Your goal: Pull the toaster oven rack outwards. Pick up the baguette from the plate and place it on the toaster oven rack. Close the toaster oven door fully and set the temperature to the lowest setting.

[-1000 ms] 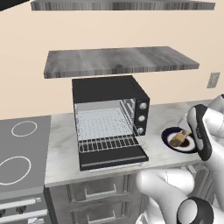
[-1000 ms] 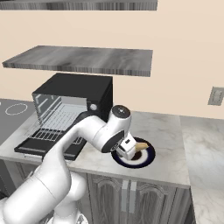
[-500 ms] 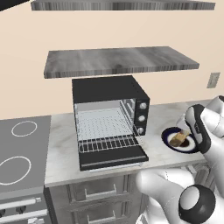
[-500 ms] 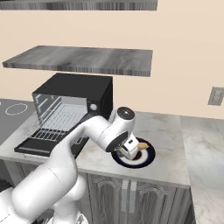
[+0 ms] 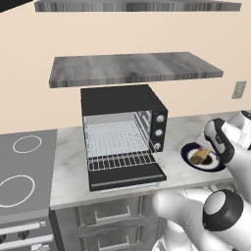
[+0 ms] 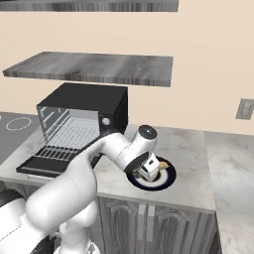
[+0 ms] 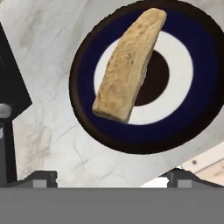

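Observation:
The baguette [image 7: 127, 65] lies aslant on the plate [image 7: 83, 83], which has a dark blue rim. My gripper [image 7: 109, 177] hangs open just above them, with the fingertips [image 7: 41, 177] spread wide and nothing between them. From the side, the hand [image 6: 149, 170] covers part of the plate [image 6: 167, 179], and only an end of the baguette [image 6: 162, 165] peeks out. The toaster oven door [image 5: 126, 177] lies open and flat, with the toaster oven rack [image 5: 122, 160] drawn out over it. The temperature knob [image 5: 160, 118] tops a column of three.
A stovetop [image 5: 24, 186] lies left of the oven. A grey shelf [image 5: 132, 68] hangs right above the oven. The counter's front edge [image 7: 205, 162] runs close to the plate. A wall outlet [image 5: 238, 89] sits at the right.
The wrist has shifted slightly to the right over the plate. The gripper has stayed open, and the baguette, plate and oven have not moved.

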{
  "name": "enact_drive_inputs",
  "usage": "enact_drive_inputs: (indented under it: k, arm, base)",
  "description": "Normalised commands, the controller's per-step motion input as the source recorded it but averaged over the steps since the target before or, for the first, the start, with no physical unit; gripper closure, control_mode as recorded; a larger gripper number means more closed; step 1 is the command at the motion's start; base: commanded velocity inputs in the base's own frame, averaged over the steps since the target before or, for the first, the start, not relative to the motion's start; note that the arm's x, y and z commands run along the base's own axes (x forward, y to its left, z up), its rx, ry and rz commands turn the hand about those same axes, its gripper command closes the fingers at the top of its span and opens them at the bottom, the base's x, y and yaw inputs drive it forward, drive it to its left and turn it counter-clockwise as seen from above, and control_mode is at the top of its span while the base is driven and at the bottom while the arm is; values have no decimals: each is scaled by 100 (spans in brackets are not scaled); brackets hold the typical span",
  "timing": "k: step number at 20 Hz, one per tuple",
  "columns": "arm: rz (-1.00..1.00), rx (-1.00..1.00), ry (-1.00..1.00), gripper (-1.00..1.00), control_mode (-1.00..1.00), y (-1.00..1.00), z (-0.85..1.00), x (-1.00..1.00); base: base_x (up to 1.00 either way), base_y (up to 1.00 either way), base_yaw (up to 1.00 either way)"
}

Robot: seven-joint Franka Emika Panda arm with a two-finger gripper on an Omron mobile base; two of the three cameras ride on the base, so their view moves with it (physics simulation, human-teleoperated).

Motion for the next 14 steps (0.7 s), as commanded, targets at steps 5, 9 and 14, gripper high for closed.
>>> enact_drive_inputs:
  k: [5,9,14]
  arm:
    - [1,4,0,-100,-100,-15,-23,20]
    - [1,3,0,-100,-100,-13,-24,20]
    - [1,3,0,-100,-100,-11,-24,18]
  base:
    - [0,0,0]
    - [0,0,0]
    - [0,0,0]
